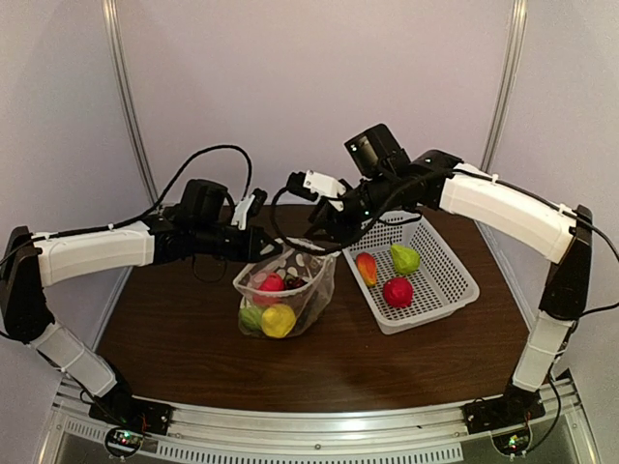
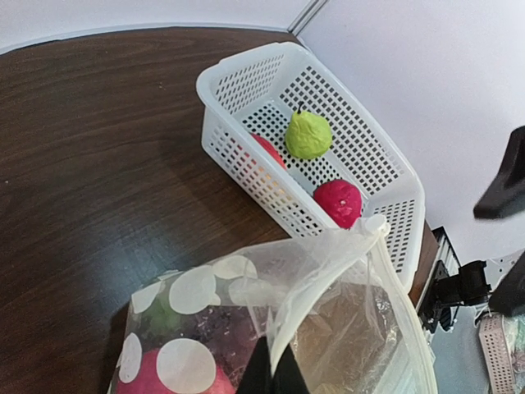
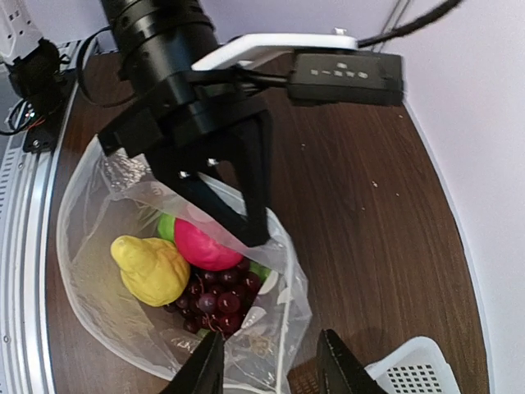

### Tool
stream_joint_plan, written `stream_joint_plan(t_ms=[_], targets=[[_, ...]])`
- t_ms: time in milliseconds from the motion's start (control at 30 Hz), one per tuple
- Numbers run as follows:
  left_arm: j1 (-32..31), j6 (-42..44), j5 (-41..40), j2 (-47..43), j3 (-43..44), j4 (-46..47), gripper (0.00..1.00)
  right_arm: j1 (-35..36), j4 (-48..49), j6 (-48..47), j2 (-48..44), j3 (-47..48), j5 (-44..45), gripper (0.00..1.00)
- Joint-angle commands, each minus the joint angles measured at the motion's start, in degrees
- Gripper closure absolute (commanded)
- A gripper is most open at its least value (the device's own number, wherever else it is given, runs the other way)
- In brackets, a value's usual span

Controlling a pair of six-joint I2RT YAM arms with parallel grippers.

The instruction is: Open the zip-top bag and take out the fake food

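both at the zip-top bag (image 1: 309,286): left gripper (image 3: 248,231) clamps rim, right gripper (image 3: 271,345) apart.

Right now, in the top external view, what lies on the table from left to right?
The zip-top bag → orange-red fruit → basket, taken at its right wall. The green fruit and red fruit overlap across the view, so I leave them unordered.

Top view high, wide; wrist views close, both sharing bag (image 2: 344,271) (image 3: 82,238).
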Motion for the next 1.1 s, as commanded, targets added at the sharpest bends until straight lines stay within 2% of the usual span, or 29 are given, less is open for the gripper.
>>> stream_joint_plan(t_ms=[0,100,233,467,667,800,967,1067], targets=[[0.1,0.1,2.3,-1.7,-0.7,2.2,1.00,2.8,-7.8,-8.0,4.8,4.8,-8.5,0.61],[0.1,0.0,3.6,-1.9,-0.9,2.2,1.00,5.1,-12.2,-15.1,6.9,6.1,-12.9,0.63],[0.1,0.0,5.7,-2.0,-0.8,2.0,1.00,8.2,-15.7,-20.2,10.2,8.3,-10.3,0.69],[0.1,0.3,6.8,-2.1,-1.4,1.2,1.00,10.7,-13.9,-21.0,14.4,8.8,-3.9,0.74],[0.1,0.0,7.3,-1.6,-1.6,1.1,1.00,11.7,-12.6,-21.5,16.8,8.4,-2.3,0.76],[0.1,0.0,7.8,-1.0,-1.7,0.8,1.00,12.4,-10.9,-23.2,17.4,6.8,-1.1,0.68],[0.1,0.4,7.7,-0.7,-1.4,-0.1,1.00,12.9,-9.8,-24.1,18.5,6.6,-2.3,0.48],[0.1,0.5,7.5,-0.7,-1.8,-0.1,1.00,13.1,-9.5,-25.0,19.2,6.6,-3.7,0.46]])
